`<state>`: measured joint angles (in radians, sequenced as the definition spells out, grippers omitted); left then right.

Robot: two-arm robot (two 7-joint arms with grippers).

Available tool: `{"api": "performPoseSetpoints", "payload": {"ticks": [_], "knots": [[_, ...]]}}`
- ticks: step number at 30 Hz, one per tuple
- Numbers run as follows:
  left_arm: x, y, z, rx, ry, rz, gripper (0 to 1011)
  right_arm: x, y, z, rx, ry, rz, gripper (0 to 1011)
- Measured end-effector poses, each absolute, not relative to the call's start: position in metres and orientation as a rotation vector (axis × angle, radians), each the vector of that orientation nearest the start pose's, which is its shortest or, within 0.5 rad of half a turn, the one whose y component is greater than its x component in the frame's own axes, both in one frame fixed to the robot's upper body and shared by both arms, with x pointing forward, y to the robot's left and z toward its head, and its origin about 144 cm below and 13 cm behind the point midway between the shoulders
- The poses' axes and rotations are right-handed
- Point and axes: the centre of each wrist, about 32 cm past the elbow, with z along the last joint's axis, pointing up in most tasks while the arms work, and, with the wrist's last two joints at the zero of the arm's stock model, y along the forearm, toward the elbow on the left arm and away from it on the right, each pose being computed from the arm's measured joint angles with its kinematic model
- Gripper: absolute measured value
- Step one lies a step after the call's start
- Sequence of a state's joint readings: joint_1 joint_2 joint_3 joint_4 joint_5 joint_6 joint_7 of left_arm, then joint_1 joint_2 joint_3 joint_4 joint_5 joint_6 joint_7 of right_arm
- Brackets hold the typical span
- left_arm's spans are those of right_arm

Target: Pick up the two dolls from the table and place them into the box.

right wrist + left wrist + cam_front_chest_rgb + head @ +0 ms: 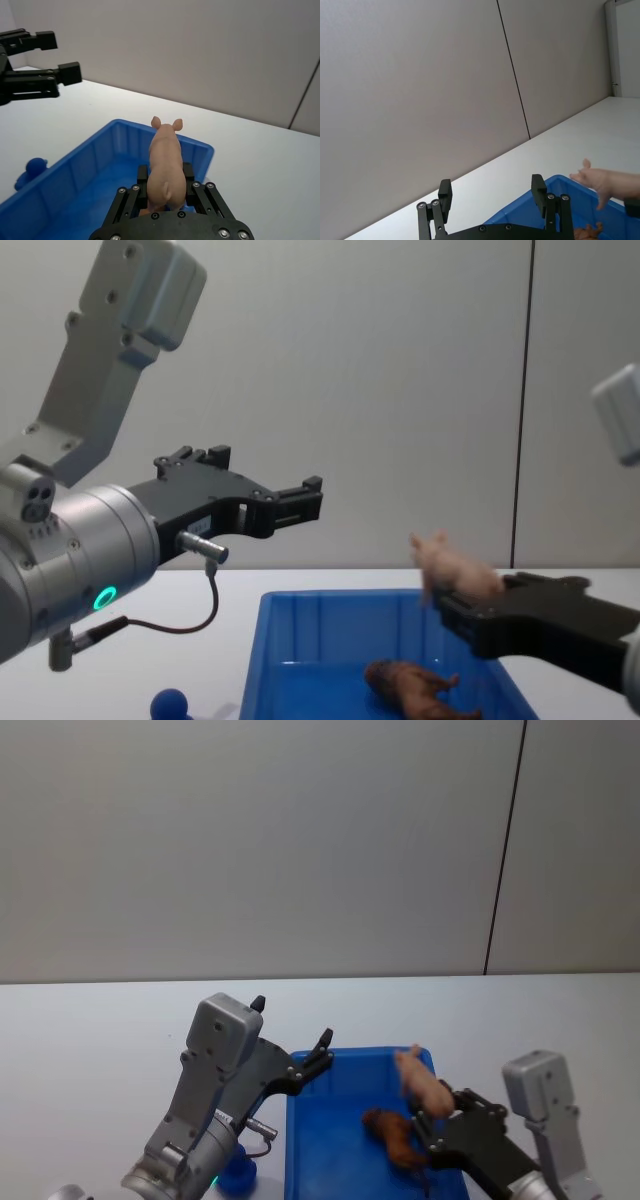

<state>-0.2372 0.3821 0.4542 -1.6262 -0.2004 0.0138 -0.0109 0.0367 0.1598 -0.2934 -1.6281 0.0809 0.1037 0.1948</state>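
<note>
Right wrist view shows my right gripper [165,174], fingers clamped on the pink doll [164,150], holding it above the blue box [75,165]; by the head view, the brown doll [395,1133] lies inside, toward 3 o'clock; my left gripper [491,189], fingers apart, hovers at the box's 11 o'clock corner over the worktop [90,1030].

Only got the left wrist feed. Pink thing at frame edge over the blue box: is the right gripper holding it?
Observer: Yes, the right gripper is shut on the pink pig, held above the box.
Operator: Brown doll?
Observer: The brown doll lies on the box floor, below the pig.
Operator: Where's my left gripper relative to the box?
Observer: The left gripper hangs open, raised near the box's far left corner.
</note>
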Motion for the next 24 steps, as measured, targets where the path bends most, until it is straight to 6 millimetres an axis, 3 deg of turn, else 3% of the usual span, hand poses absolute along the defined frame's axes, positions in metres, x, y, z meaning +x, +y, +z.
{"api": "performPoseSetpoints", "payload": {"ticks": [8,15,17,24], "knots": [[0.492,0.198,1.204,0.061,-0.268,1.124,1001,0.465,-0.167,1.160,-0.090,0.018,-1.017,386],[0.492,0.198,1.204,0.061,-0.268,1.124,1001,0.468,-0.163,1.158,-0.086,0.050,-0.975,653],[0.492,0.198,1.204,0.061,-0.268,1.124,1001,0.468,-0.163,1.158,-0.086,0.051,-0.974,676],[0.492,0.198,1.204,0.061,-0.268,1.124,1001,0.467,-0.167,1.157,-0.086,0.057,-0.987,899]]}}
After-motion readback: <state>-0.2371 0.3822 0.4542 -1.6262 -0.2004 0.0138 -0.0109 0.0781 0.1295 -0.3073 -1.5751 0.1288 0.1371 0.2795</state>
